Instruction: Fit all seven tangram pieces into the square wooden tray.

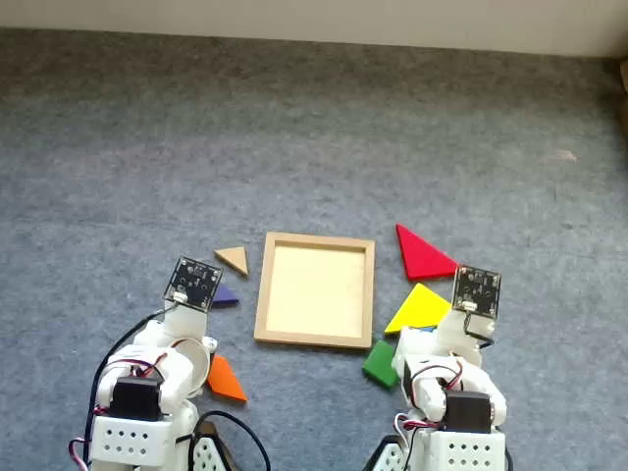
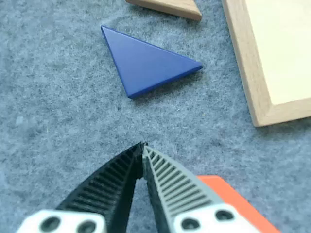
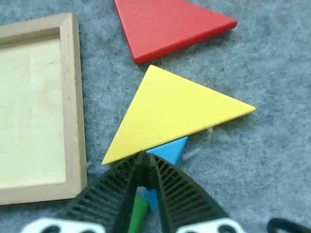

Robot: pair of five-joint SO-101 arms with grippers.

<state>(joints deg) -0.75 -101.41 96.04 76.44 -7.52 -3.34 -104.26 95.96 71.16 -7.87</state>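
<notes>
Lying left of tray (image 1: 319, 239): tan triangle (image 1: 234, 259), blue triangle (image 2: 146, 65) with tip toward tray, orange piece (image 1: 226, 380).
Right of tray: red triangle (image 3: 167, 26), yellow triangle (image 3: 170, 111) with apex toward red triangle, green piece (image 1: 379, 363).
Left gripper (image 2: 143, 148): closed together, holding nothing.
Right gripper (image 3: 143, 158): closed together, holding nothing.

Count: one square light-wood tray (image 1: 263, 294). Seven tangram pieces, one per colour.

Four are plainly triangles:
- one flat red triangle (image 1: 420, 255)
- one flat yellow triangle (image 1: 420, 307)
- one flat dark blue triangle (image 2: 146, 63)
- one bare-wood triangle (image 1: 234, 258)

The other three are partly covered, so their shape is unclear:
- one light blue piece (image 3: 167, 148)
- one green piece (image 1: 379, 363)
- one orange piece (image 1: 225, 379)

Two white robot arms: left arm (image 1: 157, 378), right arm (image 1: 453, 388).
</notes>
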